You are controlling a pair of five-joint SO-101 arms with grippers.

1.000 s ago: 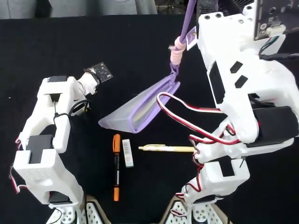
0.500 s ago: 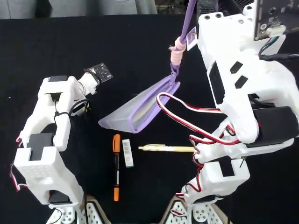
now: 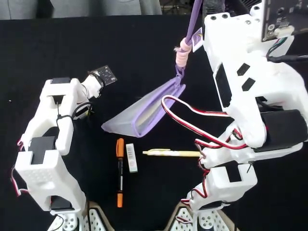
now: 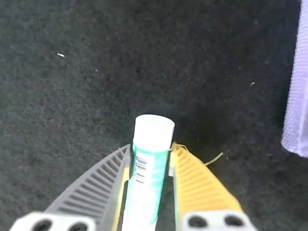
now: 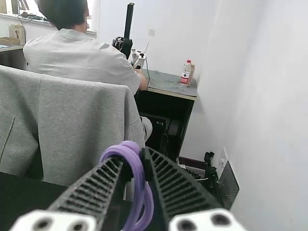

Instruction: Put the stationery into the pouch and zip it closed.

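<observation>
1. Judged from the layout, loading is under way. The left end effector (image 4: 150, 148) is clamped on a white-capped tube with a teal label (image 4: 147, 175), above the black counter (image 3: 57, 43), near the translucent lilac pouch (image 3: 127, 122) but apart from it.
2. The right end effector (image 5: 135, 159) pinches the pouch's purple strap (image 5: 120, 153), raising one end; the mouth gapes.
3. The next move calls for carrying the tube to that mouth and releasing it inside.
4. An orange-and-black marker (image 3: 120, 168), a small white bar (image 3: 131, 158) and a yellow pen (image 3: 171, 153) lie unpacked on the counter.

Arm shells (image 3: 43, 178): white plastic, black servo blocks.
Cables (image 3: 192, 110): red, white, black.
Left end effector (image 4: 150, 148): ribbed; grey and yellow.
Right end effector (image 5: 134, 156): ribbed, dark.
</observation>
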